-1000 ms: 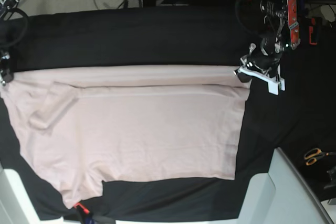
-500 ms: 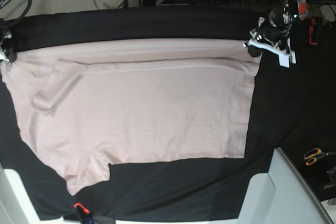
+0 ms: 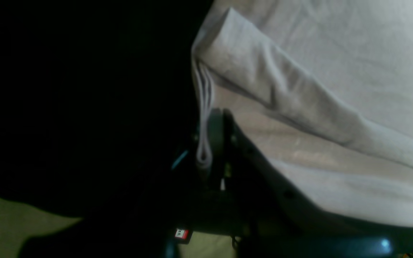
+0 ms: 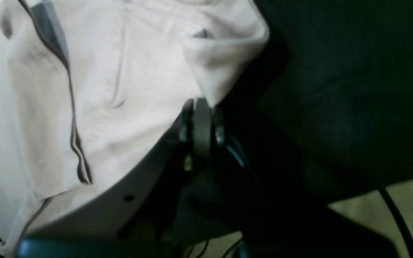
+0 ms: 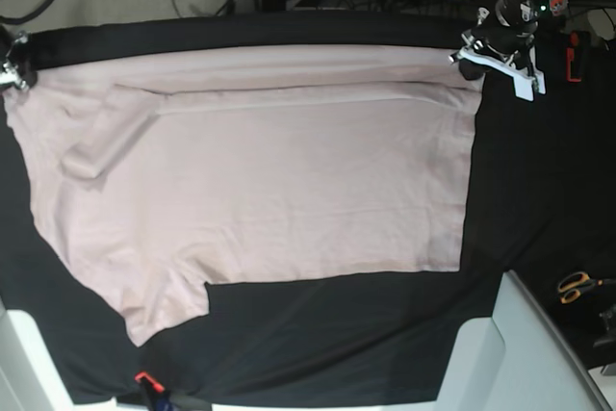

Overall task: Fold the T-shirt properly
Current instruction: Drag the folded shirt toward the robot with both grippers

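A: Where is the T-shirt (image 5: 260, 190) placed?

B: It is spread flat on the black table cloth (image 5: 337, 334), filling most of the base view from 9 to 3 o'clock. One sleeve is folded in at about 9 o'clock, the other sticks out toward 7. A long fold band is seen along the 12 o'clock edge.

A: Tool state?

B: Both are clamped tight on cloth. The left gripper (image 5: 472, 60) is pinched on the corner at 1 o'clock; in the left wrist view the layered hem (image 3: 203, 107) is seen caught between the jaws. The right gripper (image 5: 13, 69) is closed on the opposite corner at 10 o'clock; in its wrist view a bunched corner (image 4: 224, 61) is seen pinched at the tip.

A: Why is it held that way?

B: Judged: the far edge is kept taut between the two corners so the doubled band stays straight and the panel lies unwrinkled.

A: Anything else logged?

B: Scissors (image 5: 577, 286) at 4 o'clock, well apart from the shirt. Folding is judged early; most of it is not yet done.
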`<state>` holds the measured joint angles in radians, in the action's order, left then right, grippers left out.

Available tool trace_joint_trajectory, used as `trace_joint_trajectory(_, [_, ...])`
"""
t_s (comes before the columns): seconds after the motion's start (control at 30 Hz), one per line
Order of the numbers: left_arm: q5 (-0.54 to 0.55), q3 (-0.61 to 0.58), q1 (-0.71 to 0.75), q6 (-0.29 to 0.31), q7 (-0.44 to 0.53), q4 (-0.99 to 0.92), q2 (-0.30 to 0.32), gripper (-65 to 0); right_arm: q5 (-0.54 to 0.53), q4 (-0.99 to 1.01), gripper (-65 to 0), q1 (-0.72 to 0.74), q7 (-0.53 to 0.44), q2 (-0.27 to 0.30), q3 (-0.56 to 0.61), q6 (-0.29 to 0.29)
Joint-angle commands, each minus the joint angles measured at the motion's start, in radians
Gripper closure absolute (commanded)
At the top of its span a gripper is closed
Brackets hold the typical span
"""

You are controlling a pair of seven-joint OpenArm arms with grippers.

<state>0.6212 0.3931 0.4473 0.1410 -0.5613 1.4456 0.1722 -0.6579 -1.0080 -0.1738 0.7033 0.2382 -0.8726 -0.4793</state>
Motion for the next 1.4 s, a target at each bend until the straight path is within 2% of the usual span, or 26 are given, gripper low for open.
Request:
trace_joint_trajectory(0.0, [-0.011,0.013,0.003,-0.016,0.025,0.016,0.019,0.0,0.005,-0.025,-0.6,-0.011,-0.01,0.02,-0.032,0.006])
trace_joint_trajectory(0.13, [-0.013,0.013,0.005,-0.016,0.025,0.016,0.019,0.0,0.005,-0.078,-0.6,-0.03,0.04,0.002,-0.092,0.006])
trace_joint_trajectory(0.23, [-0.019,0.013,0.006,-0.016,0.025,0.016,0.02,0.0,0.005,-0.11,-0.6,-0.045,0.069,0.0,-0.093,0.006])
trace_joint_trajectory(0.33, [-0.1,0.013,0.006,-0.016,0.027,0.016,0.013,0.0,0.005,-0.111,-0.6,-0.051,0.068,-0.003,-0.093,0.006])
trace_joint_trajectory(0.47, [-0.154,0.014,0.005,-0.016,0.027,0.016,-0.016,0.0,0.005,-0.114,-0.6,-0.051,0.068,-0.02,-0.093,0.006])
trace_joint_trajectory(1.37, [-0.154,0.014,0.021,-0.016,0.022,0.011,-0.023,0.0,0.01,-0.111,-1.7,-0.053,0.071,-0.03,-0.093,0.014])
